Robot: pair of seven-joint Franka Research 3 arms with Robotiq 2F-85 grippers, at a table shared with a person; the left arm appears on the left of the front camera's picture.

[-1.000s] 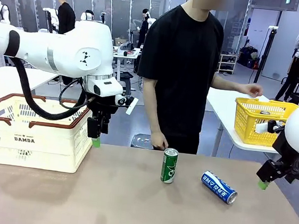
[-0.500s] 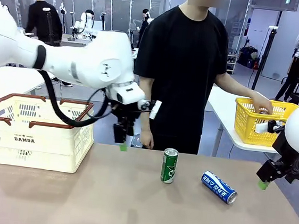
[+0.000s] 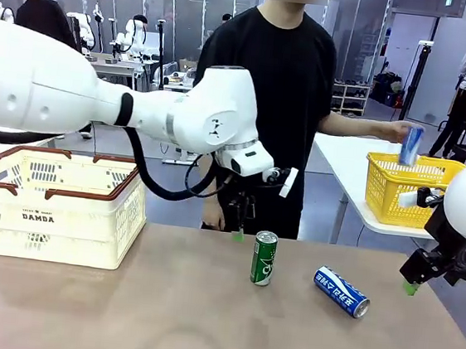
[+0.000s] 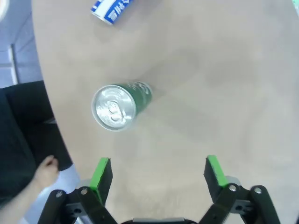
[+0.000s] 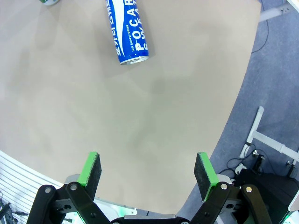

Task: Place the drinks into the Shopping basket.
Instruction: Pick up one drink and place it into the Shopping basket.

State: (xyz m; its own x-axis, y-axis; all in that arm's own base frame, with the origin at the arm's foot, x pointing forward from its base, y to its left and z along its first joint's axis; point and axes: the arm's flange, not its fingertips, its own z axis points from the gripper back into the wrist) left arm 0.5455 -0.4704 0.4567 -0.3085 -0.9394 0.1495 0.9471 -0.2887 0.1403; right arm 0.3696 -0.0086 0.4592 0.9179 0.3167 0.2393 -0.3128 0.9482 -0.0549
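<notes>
A green can [image 3: 263, 258] with a silver top stands upright mid-table; from above it shows as green can [image 4: 120, 103]. A blue can [image 3: 341, 292] with white lettering lies on its side to its right, also seen as blue can [image 5: 127, 31] and blue can [image 4: 111, 9]. My left gripper [image 3: 238, 233] hangs open just left of and behind the green can, nothing between its pads [image 4: 101, 173]. My right gripper [image 3: 410, 286] hovers open at the table's right edge, right of the blue can, its jaws [image 5: 146, 173] wide and empty. The cream Shopping basket [image 3: 54, 206] sits at the left.
A person in black stands at the far side, one hand holding up another blue can [image 3: 410, 145] over a yellow mesh basket [image 3: 407, 186] on a side table. The other hand [image 4: 44, 169] hangs near the table's far edge, close to my left gripper.
My left arm has swung right from the basket's corner to beside the green can. The person lifted a blue can out of the yellow basket. The right arm stayed still.
</notes>
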